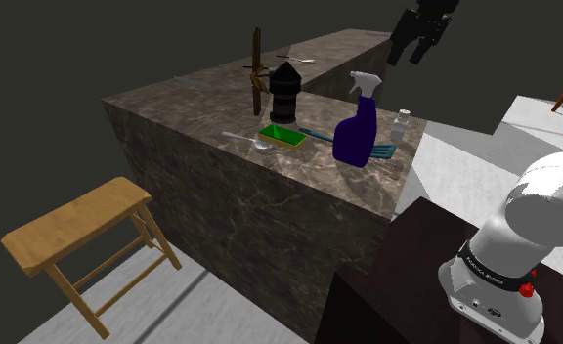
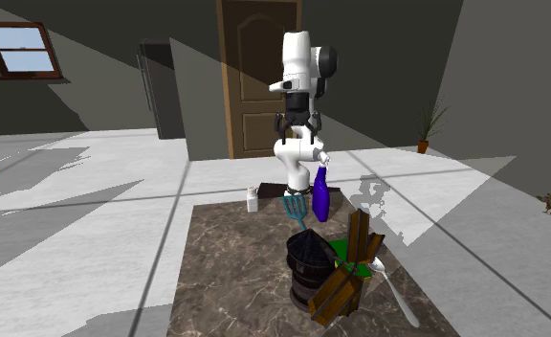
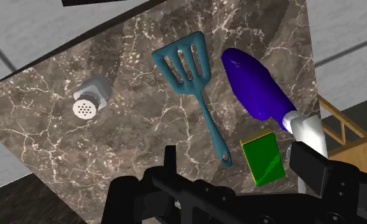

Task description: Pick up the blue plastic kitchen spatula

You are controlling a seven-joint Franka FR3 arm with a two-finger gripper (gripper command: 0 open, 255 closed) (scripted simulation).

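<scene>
Gripper [image 3: 239, 156] up front, fingers spread wide and holding nothing, high over the marble bench [image 3: 112, 153]. Biggest hazard is the purple spray bottle [image 3: 255, 86], standing just beside the target. The teal-blue slotted spatula [image 3: 206, 111] lies flat between that bottle and the shaker [image 3: 90, 102], towards the shoulder view's right. A green block [image 3: 264, 158] sits near its handle tip. Best bet is to drop onto the mid-handle with the fingers across it, clear of bottle and block.
</scene>
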